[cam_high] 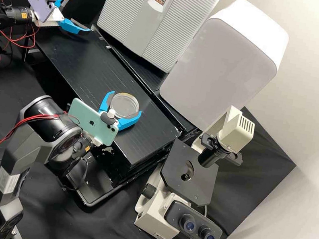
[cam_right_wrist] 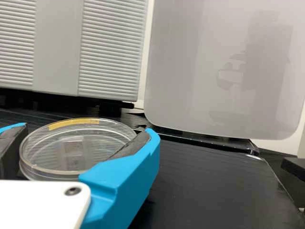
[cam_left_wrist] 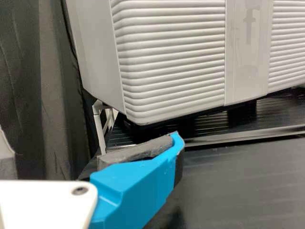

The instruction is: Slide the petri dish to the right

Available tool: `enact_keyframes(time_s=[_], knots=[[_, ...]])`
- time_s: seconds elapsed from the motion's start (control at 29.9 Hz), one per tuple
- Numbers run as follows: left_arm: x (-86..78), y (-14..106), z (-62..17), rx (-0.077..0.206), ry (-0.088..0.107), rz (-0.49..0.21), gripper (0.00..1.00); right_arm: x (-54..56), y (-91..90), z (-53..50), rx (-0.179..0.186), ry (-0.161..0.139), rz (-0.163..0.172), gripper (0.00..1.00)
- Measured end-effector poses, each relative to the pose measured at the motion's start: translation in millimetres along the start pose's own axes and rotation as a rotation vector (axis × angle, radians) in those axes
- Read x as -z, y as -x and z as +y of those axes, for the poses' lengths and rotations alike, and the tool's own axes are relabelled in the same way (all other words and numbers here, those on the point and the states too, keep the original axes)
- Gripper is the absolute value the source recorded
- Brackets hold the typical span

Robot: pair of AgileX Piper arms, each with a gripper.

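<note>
Right gripper [cam_high: 125, 103] nearest, clamped on dish [cam_right_wrist: 71, 148], fingers against rim both sides; dish on bench [cam_high: 87, 62], near-right end, left of microscope [cam_high: 184, 189]. Left gripper [cam_high: 79, 14] far left, wide.

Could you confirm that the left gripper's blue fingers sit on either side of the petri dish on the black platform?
Not quite: it is the right gripper, not the left, whose blue fingers sit on either side of the petri dish on the black platform. The right wrist view shows it.
</note>
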Motion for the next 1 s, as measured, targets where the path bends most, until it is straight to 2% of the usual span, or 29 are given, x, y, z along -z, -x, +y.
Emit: enact_keyframes(time_s=[0.03,0.13,0.43,0.5,0.7,0.74,1.0], knots=[[0.0,0.0,0.0,0.000,0.000,0.000,1.00,-0.8,2.2,0.8,0.009,0.006,0.009,0.00],[0.0,0.0,0.0,0.000,0.000,0.000,1.00,-4.2,4.5,3.0,0.019,-0.010,0.013,0.00],[0.0,0.0,0.0,0.000,0.000,0.000,1.00,-14.0,7.1,5.4,0.067,-0.011,0.039,0.00],[0.0,0.0,0.0,0.000,0.000,0.000,1.00,-16.0,8.3,6.6,0.076,-0.020,0.046,0.00],[0.0,0.0,0.0,0.000,0.000,0.000,1.00,-19.6,10.6,9.4,0.090,-0.019,0.056,0.00],[0.0,0.0,0.0,0.000,0.000,0.000,1.00,-19.6,11.0,9.0,0.091,-0.019,0.056,1.00],[0.0,0.0,0.0,0.000,0.000,0.000,1.00,-17.9,13.0,9.2,0.081,-0.024,0.048,1.00]])
